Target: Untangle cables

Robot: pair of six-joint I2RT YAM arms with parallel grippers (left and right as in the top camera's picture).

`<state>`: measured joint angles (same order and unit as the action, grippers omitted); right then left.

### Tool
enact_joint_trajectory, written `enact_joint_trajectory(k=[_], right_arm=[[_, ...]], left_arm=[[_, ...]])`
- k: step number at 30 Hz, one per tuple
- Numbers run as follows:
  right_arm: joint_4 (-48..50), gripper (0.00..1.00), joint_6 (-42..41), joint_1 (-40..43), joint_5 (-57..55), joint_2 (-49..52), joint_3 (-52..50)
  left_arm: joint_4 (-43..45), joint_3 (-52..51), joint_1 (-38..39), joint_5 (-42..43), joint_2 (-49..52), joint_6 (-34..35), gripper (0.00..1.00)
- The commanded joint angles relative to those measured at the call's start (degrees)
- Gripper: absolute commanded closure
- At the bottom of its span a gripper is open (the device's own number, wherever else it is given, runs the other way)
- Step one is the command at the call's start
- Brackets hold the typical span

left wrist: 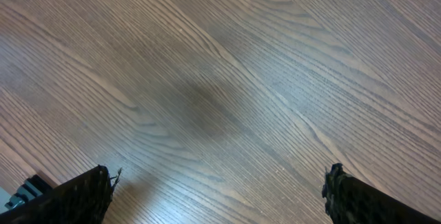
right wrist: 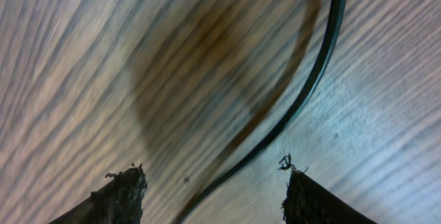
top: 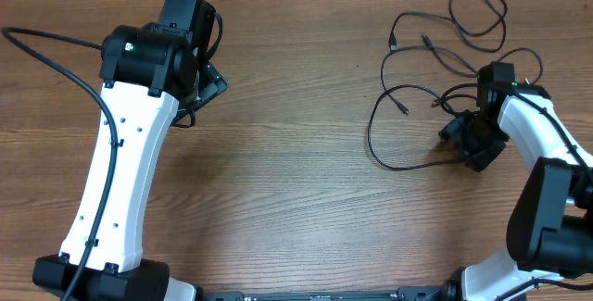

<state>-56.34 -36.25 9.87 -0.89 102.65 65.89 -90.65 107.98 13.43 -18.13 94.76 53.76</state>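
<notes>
Black cable (right wrist: 338, 3) between right fingers (right wrist: 120, 193), wrist-only

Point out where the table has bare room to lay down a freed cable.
Bare wood spans the middle of the table, between the left arm and the cables. It is crowded at the far right, where cable loops surround the right gripper.

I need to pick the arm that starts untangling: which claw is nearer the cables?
Right. The right claw sits at the lower edge of the cables, open, one strand running between its fingers. The left claw is open over the table, far to their left.
</notes>
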Motion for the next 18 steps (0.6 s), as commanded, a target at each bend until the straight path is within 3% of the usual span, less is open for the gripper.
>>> enact_joint_trajectory(k=[1, 18], right_arm=[[2.05, 0.37, -2.64, 1.42, -1.22, -0.24, -1.73], [3.41, 0.55, -2.78, 4.04, -2.08, 2.03, -2.21]], left_arm=[[-0.2, -0.26, 0.11, 0.2, 0.5, -1.09, 0.0], [-0.33, -0.26, 0.09, 0.22, 0.5, -1.05, 0.0]])
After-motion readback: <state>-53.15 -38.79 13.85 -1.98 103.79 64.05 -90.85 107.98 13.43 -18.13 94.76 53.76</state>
